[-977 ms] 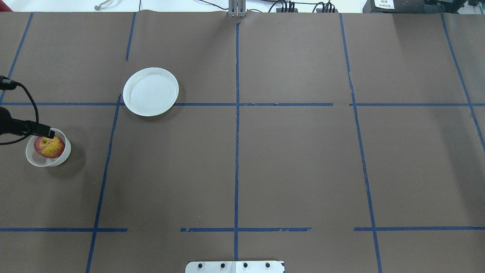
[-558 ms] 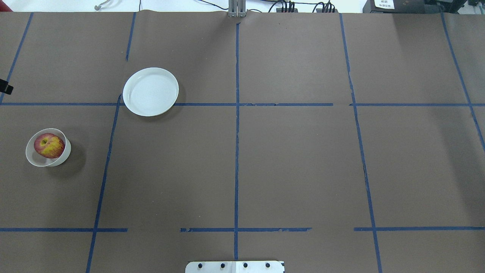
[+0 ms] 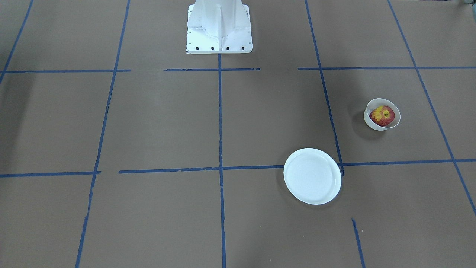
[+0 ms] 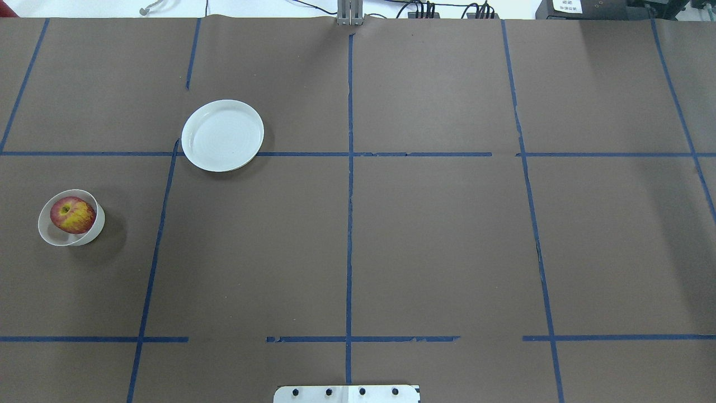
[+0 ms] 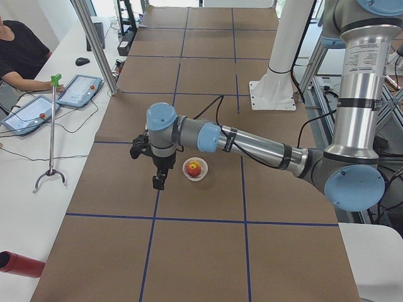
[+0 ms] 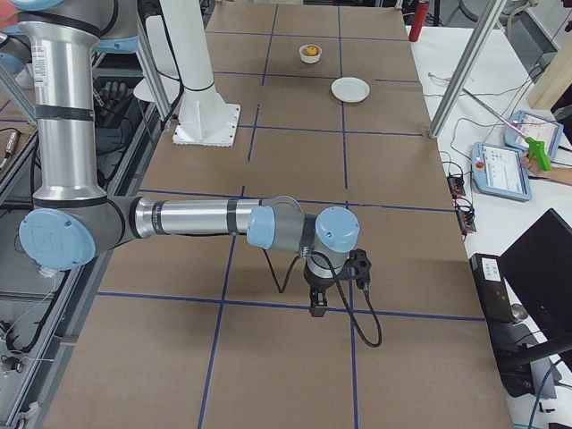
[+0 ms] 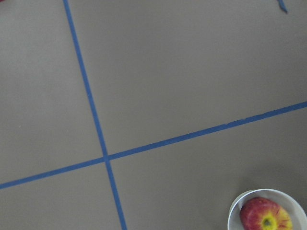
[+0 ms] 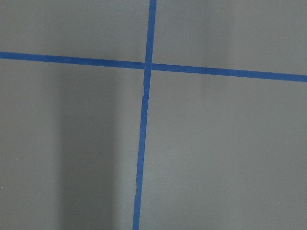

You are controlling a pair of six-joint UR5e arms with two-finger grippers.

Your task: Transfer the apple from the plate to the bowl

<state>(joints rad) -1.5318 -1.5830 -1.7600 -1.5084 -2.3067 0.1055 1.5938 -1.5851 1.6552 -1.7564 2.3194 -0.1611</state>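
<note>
The red and yellow apple sits in the small white bowl at the table's left side. It also shows in the front view and the left wrist view. The white plate lies bare, farther from me and to the right of the bowl. My left gripper hangs above the table beside the bowl, apart from it, and shows only in the left side view, so I cannot tell whether it is open or shut. My right gripper hangs over bare table far from the dishes, and I cannot tell its state either.
Blue tape lines grid the brown table cover. The robot's white base stands at my edge of the table. A person with tablets sits beyond the table's far side. A red cylinder lies there too.
My left gripper was over the bowl's rim next to the apple. It has drawn back to the left, out of the overhead view. The apple stays in the bowl.
</note>
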